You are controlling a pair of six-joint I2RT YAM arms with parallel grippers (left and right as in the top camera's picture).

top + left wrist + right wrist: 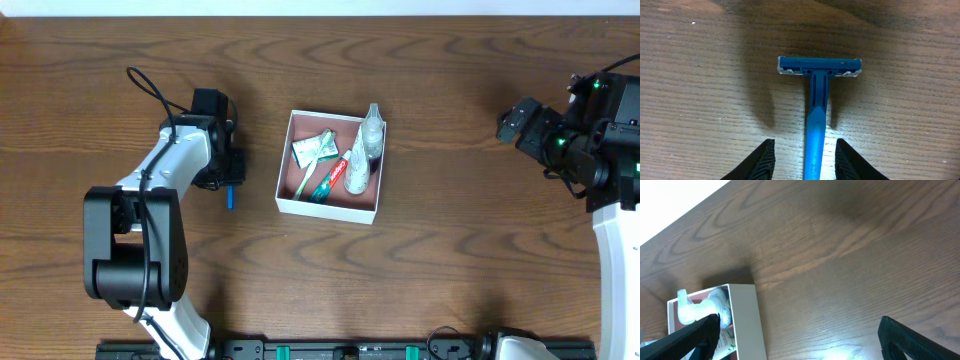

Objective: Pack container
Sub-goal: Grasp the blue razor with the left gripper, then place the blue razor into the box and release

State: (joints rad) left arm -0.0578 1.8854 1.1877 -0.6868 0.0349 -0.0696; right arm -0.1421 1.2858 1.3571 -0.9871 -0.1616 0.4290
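Note:
The container [287, 158], a square shallow box with white walls and a reddish-brown inside, sits mid-table and holds a clear bottle [366, 140], a toothpaste tube [328, 180] and a green-and-white toothbrush [313, 148]. It also shows in the right wrist view [745, 320]. A blue razor [817, 95] lies flat on the wood left of the container, its tip showing in the overhead view [230, 196]. My left gripper [805, 160] is partly open, its fingers on either side of the razor's handle, not touching it. My right gripper [800, 335] is open and empty, raised at the far right [520, 125].
The wooden table [450, 250] stretches between the container and the right arm. The table's far edge shows at the top left of the right wrist view [685, 220].

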